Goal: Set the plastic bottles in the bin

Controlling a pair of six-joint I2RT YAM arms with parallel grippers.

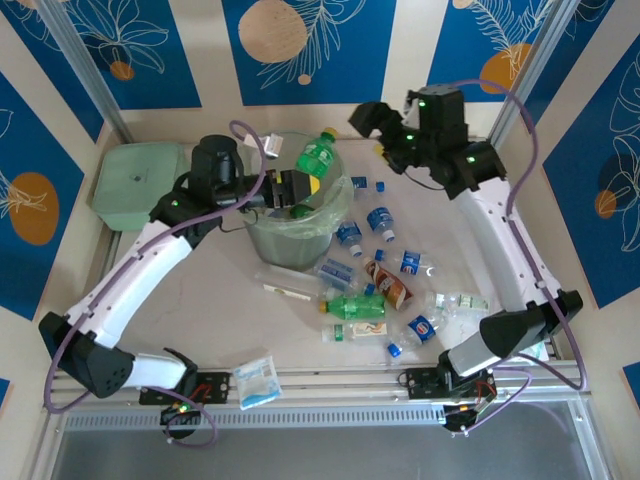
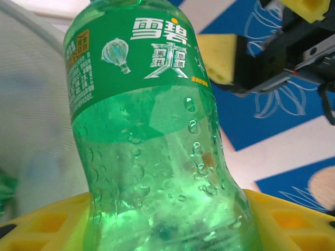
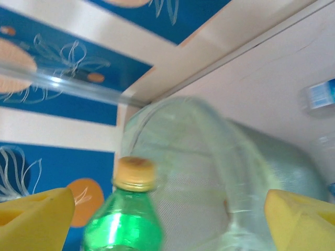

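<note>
A green soda bottle with a yellow cap is held tilted above the rim of the round pale-green bin. My left gripper is shut on its lower body, and the yellow pads press both sides of the bottle. My right gripper hangs open just right of the bottle's cap, touching nothing. In the right wrist view the bottle's neck stands between the wide-apart fingers, with the bin behind. Several more plastic bottles lie on the table right of the bin.
A square pale-green lidded box sits at the far left. A white-and-blue packet lies near the front edge. A long clear bottle lies in front of the bin. Blue caps are scattered through the bottle pile.
</note>
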